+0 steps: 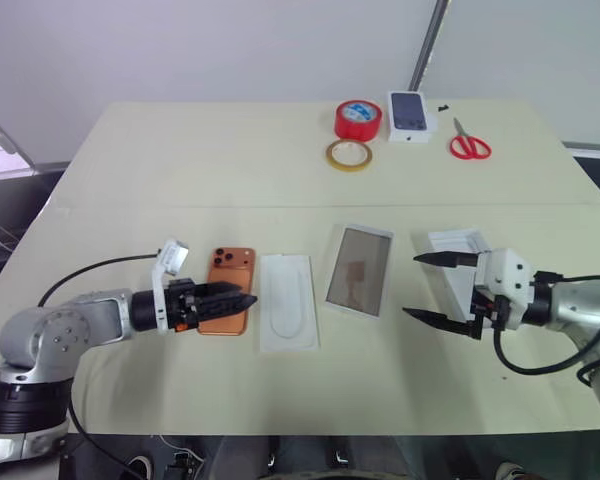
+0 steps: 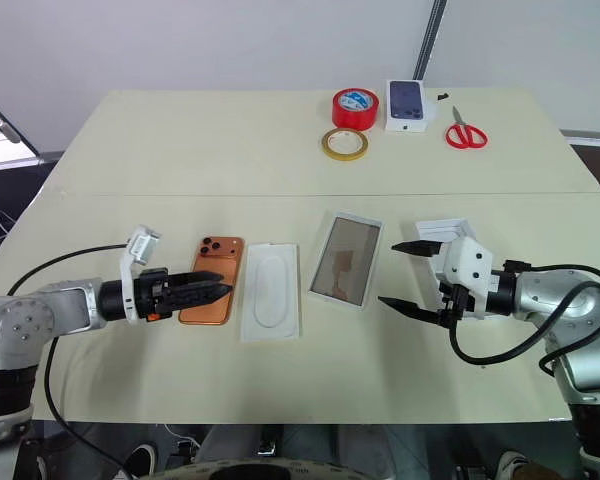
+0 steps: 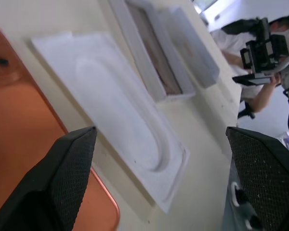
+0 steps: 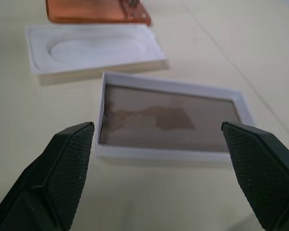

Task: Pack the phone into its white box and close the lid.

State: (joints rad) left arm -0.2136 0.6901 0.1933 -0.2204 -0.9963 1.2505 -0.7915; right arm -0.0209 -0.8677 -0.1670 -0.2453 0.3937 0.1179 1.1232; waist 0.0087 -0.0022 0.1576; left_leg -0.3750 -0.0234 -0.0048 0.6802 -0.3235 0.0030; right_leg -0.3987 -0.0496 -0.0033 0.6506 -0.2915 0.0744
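The copper-orange phone [image 1: 220, 275] lies back up on the table at the front left. My left gripper [image 1: 248, 298] hovers over its near end, pointing right, open with nothing between its fingers. Right of the phone lies a white moulded insert tray [image 1: 287, 302]. Beyond that lies the white box [image 1: 360, 270], open, with a brownish inside. My right gripper [image 1: 432, 288] stands open and empty just right of the box, pointing at it. A hollow white box part, perhaps the lid, lies behind that gripper. The right wrist view looks straight at the box [image 4: 168, 85].
At the table's back stand a red tape roll [image 1: 358, 119], a yellow tape ring [image 1: 349, 155], a small white box with a dark phone picture [image 1: 409, 113] and red scissors [image 1: 469, 145]. A seam [image 1: 130, 207] crosses the table's middle.
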